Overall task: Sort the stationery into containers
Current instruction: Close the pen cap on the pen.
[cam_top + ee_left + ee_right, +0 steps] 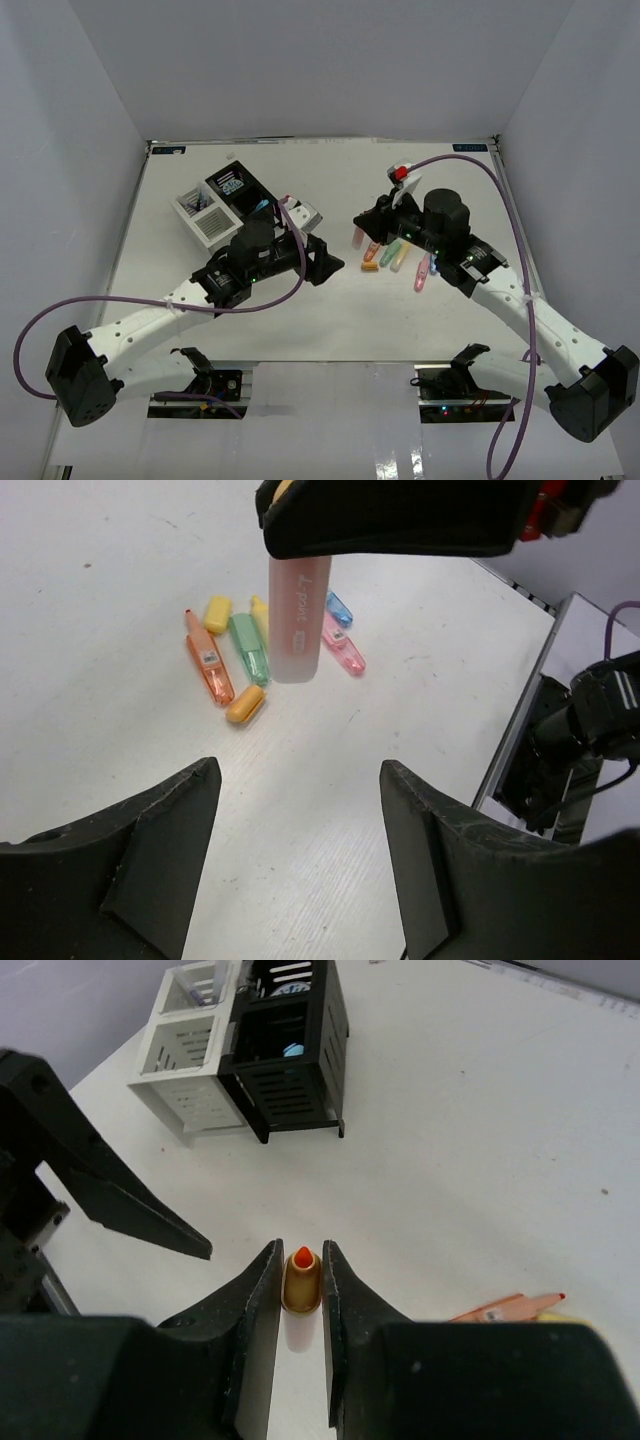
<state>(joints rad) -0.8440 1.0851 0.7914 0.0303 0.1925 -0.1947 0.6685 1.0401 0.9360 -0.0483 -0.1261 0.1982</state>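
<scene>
**R pincer clamped on peach highlighter; L pincer wide open, gripping nothing**

Top view: R pincer (pixel 360 222) sits over the table (pixel 330 320), a bit right of centre. Its jaws are closed on the peach highlighter (pixel 357 238), which hangs below the fingers. L pincer (pixel 328 262) is just left of it, facing it, not touching. Loose highlighters (pixel 395 257) lie bunched on the table by the R pincer. Organiser cluster (pixel 222 205) stands back left, beyond the L arm, w/ white compartments on its left and black on its right.

L wrist view: L fingers (pixel 170 860) are spread wide w/ bare table between them, nothing gripped or touched. Ahead, the R pincer (pixel 400 515) pinches the top end of the peach highlighter (pixel 298 610). It is held upright and its lower end looks clear of the tabletop. Behind it on the table lie an orange highlighter (pixel 208 670), green highlighter (pixel 248 648), pink highlighter (pixel 342 645), blue highlighter (pixel 338 608), a yellow piece (pixel 217 613) and a small orange-yellow piece (pixel 245 704). All lie close together.

R wrist view: R fingers (pixel 260 1300) press both sides of the peach highlighter (pixel 302 1282), its orange tip pointing at the cam. A dark L-pincer finger (pixel 120 1200) shows at left, apart from it. Organiser cluster (pixel 250 1070) is far back. A black compartment holds sth blue (pixel 293 1049), can't tell what.
</scene>
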